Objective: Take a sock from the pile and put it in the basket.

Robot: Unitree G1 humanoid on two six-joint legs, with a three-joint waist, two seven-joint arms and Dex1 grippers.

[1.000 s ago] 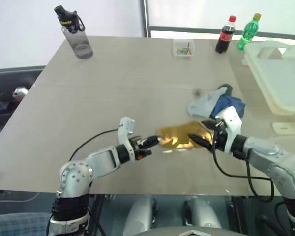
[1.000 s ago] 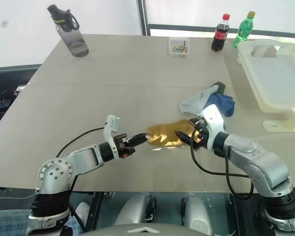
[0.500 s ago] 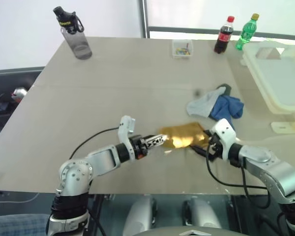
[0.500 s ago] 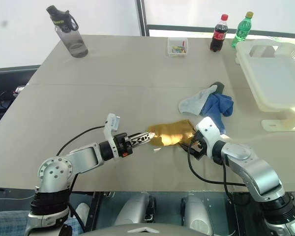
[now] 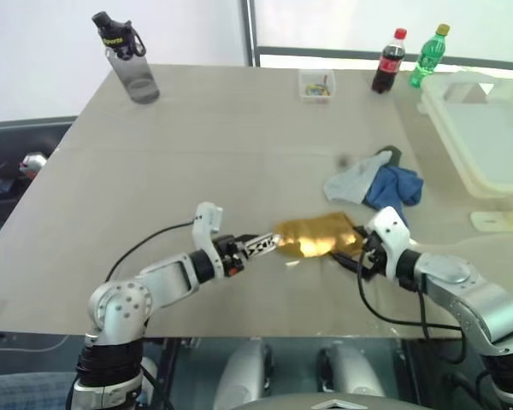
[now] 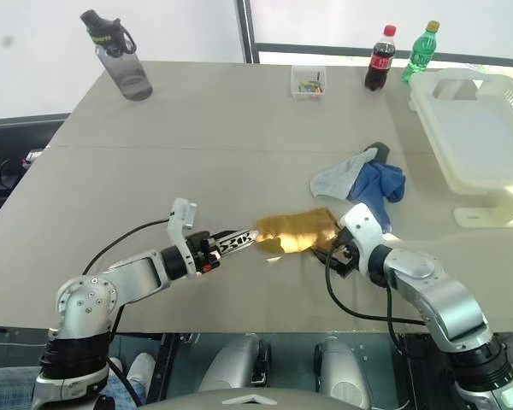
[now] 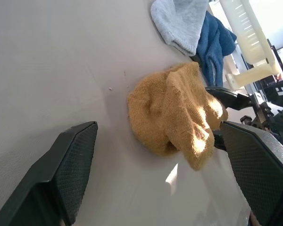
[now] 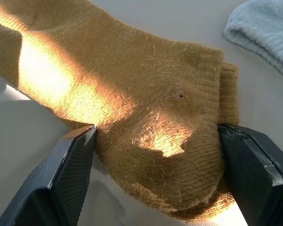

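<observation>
Low in the centre of the head views, the left gripper (image 5: 265, 246) stands with its two black fingers spread wide and holds nothing; its tips point at the left end of the sock (image 5: 316, 236), which lies crumpled on the table (image 5: 197, 154). From the left wrist view the mustard-yellow knit sits in the gap ahead of those fingers, not yet between them. At the sock's other end the right gripper (image 6: 335, 249) is also wide, and its wrist view has the sock's rounded end lying between the two fingers without being pinched.

Just above and to the right of the sock, the rest of the pile (image 5: 374, 179), a light grey sock and a blue one, lies near but apart from it. At the right edge of the frame, well away, stands the basket (image 5: 483, 128), with nothing to be seen inside it.

By my reading the task is barely begun: the sock is separated from the pile, but the grasp, the lift, the carry toward the right edge and the drop into the basket all remain.
</observation>
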